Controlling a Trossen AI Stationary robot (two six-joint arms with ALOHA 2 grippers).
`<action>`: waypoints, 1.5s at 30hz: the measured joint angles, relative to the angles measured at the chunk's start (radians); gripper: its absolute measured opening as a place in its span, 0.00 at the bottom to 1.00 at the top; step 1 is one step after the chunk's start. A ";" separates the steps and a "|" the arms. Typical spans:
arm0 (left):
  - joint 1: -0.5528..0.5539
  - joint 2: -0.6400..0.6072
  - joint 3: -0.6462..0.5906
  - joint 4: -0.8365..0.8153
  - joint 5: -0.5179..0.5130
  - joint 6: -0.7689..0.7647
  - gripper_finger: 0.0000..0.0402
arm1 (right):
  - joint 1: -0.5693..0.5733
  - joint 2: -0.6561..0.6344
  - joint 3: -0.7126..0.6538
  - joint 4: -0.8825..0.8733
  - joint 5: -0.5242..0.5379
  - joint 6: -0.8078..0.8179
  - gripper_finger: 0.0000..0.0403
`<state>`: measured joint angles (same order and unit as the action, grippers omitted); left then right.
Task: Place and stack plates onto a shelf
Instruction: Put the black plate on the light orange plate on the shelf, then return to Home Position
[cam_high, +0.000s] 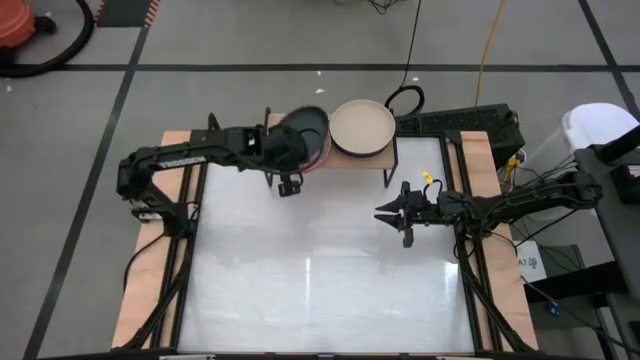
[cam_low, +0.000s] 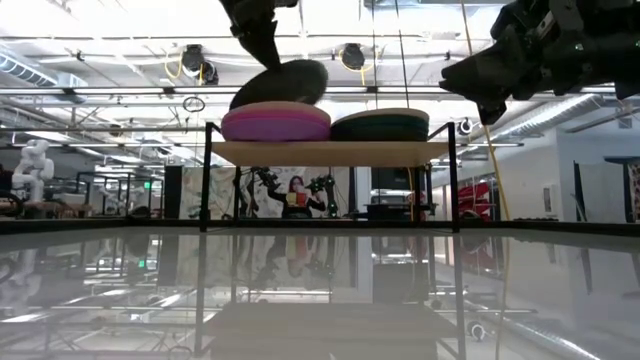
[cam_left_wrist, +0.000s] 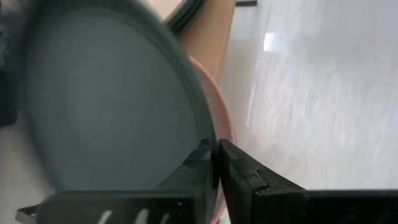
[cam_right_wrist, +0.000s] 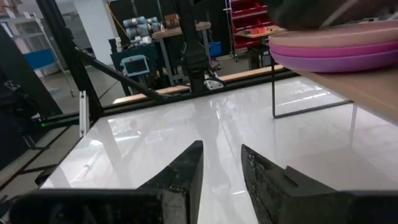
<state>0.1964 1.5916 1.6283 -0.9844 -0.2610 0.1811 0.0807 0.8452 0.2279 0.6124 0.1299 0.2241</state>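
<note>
Left gripper (cam_left_wrist: 214, 163) pinched the charcoal plate (cam_high: 305, 128) by its rim, tilted over the left stack (cam_low: 276, 122) on the shelf (cam_low: 330, 152). Best levelled and centred before release. Right gripper (cam_high: 388, 212), fingers slightly parted, idled over the table (cam_high: 320, 290).

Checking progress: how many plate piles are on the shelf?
2: a magenta-sided pile on the shelf under the left arm, a beige-topped pile beside it. The left gripper holds a dark plate over the first. Lower plates may be hidden.
</note>
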 joint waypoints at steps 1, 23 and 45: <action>-0.003 0.005 0.000 0.007 0.000 0.002 0.09 | 0.000 0.000 0.000 -0.004 0.000 0.000 0.23; -0.153 -0.203 -0.074 0.141 0.003 -0.088 0.43 | 0.001 -0.252 0.000 -0.288 -0.038 -0.127 0.23; -0.297 -1.128 -1.093 0.861 -0.012 -0.170 0.31 | 0.000 -0.555 0.000 -0.627 0.050 -0.184 0.23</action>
<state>-0.1009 0.4638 0.5353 -0.1236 -0.2731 0.0108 0.0811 0.2905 0.2279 -0.0147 0.1795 0.0398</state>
